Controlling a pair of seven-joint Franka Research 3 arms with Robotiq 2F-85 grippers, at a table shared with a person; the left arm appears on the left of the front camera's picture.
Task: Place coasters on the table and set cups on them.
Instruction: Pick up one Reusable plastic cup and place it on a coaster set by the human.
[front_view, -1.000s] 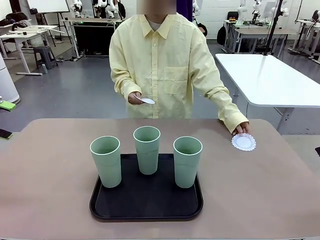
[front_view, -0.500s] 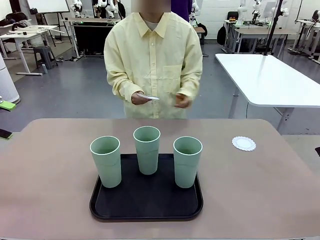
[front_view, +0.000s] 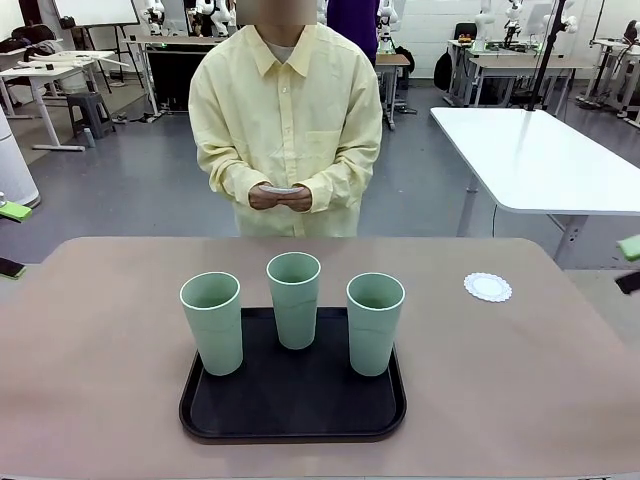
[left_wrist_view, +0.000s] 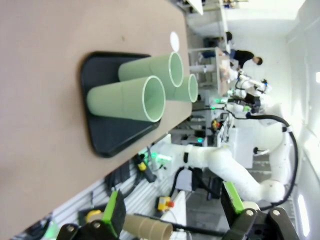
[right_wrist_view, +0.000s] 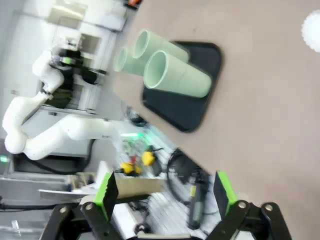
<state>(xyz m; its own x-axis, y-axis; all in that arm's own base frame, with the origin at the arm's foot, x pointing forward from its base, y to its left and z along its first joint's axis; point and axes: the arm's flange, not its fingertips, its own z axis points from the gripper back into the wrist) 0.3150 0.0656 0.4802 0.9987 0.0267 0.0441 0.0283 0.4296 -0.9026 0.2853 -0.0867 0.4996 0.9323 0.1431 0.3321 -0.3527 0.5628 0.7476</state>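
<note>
The left tool (left_wrist_view: 174, 207) and right tool (right_wrist_view: 166, 195) gape empty; cups (left_wrist_view: 125, 97) ahead of them look light, stiff, slick: pinch mid-wall, gently.

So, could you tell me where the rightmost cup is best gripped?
Probably around its wall just below the rim, from the right: the cup stands upright on the tray, widest at the top, with the middle cup close on its left.
</note>
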